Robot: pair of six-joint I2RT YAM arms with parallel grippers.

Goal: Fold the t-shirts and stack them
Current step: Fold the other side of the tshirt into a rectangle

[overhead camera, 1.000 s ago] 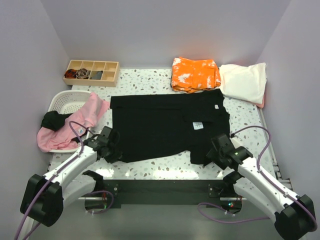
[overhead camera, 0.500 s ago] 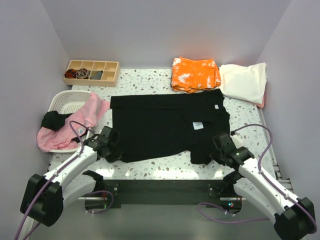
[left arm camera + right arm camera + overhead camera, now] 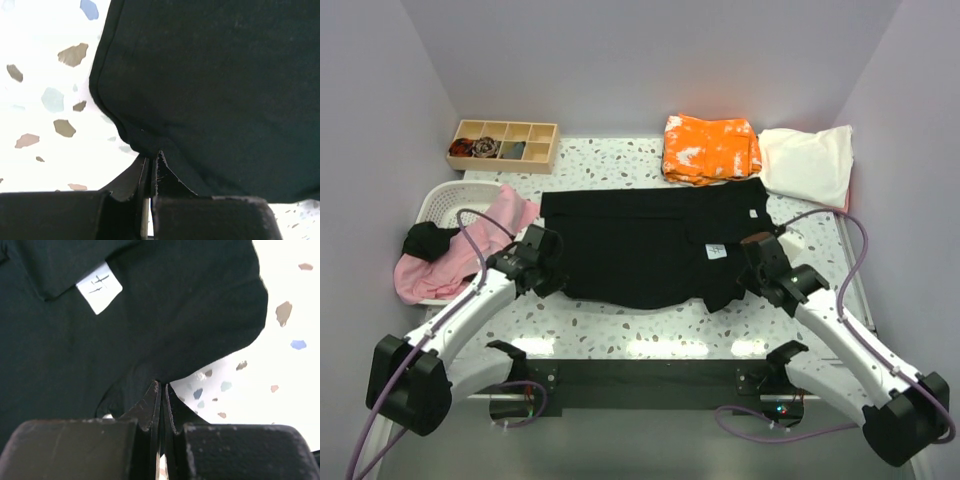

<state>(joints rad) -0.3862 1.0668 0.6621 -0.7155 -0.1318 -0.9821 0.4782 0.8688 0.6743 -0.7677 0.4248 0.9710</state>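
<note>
The large black t-shirt (image 3: 640, 235) lies spread mid-table, its small white label (image 3: 716, 251) facing up. My left gripper (image 3: 550, 270) is shut on the shirt's near left corner, and the cloth (image 3: 215, 90) bunches at the fingertips of the gripper (image 3: 151, 156). My right gripper (image 3: 752, 265) is shut on the near right corner, pinching black cloth (image 3: 150, 315) just below the label (image 3: 99, 288), with its tips (image 3: 161, 385) together. The orange white-blotched t-shirt (image 3: 710, 148) and the cream t-shirt (image 3: 808, 165) lie folded at the back right. The pink t-shirt (image 3: 470, 245) drapes over the basket.
A white slotted basket (image 3: 442, 200) stands at the left with a dark cloth (image 3: 425, 240) in it. A wooden compartment tray (image 3: 505, 145) sits at the back left. Speckled tabletop (image 3: 650, 325) shows along the near edge.
Both jaws have closed on the shirt's near corners. Both arms have lifted and moved toward the back, drawing the near hem up over the shirt.
</note>
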